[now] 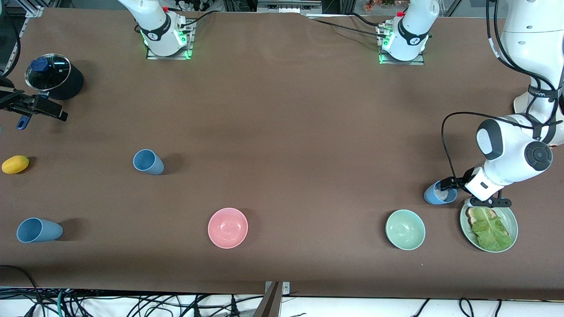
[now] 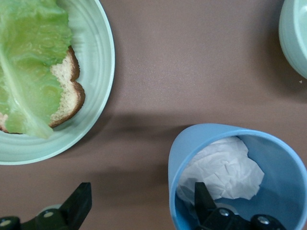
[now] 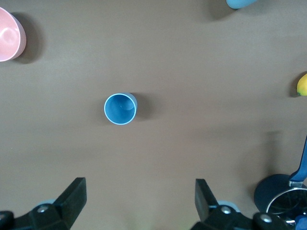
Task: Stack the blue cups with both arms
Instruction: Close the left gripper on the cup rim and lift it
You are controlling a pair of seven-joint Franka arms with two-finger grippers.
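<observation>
Three blue cups stand on the brown table. One cup [image 1: 148, 162] is toward the right arm's end, and it shows from above in the right wrist view [image 3: 120, 109]. A second cup [image 1: 38, 230] stands nearer the front camera. The third cup [image 1: 434, 196] is at the left arm's end and holds crumpled white paper [image 2: 223, 167]. My left gripper [image 1: 470, 193] is open, with one finger inside that cup [image 2: 283, 158] and the other outside it, toward the plate. My right gripper [image 1: 53, 112] is open and empty, high over the table near the pot.
A pale green plate [image 1: 511, 220] with bread and lettuce sits beside the left gripper. A pale green bowl [image 1: 405, 229] and a pink bowl [image 1: 228, 227] stand nearer the front camera. A lidded dark pot [image 1: 55, 77] and a lemon [image 1: 15, 164] are at the right arm's end.
</observation>
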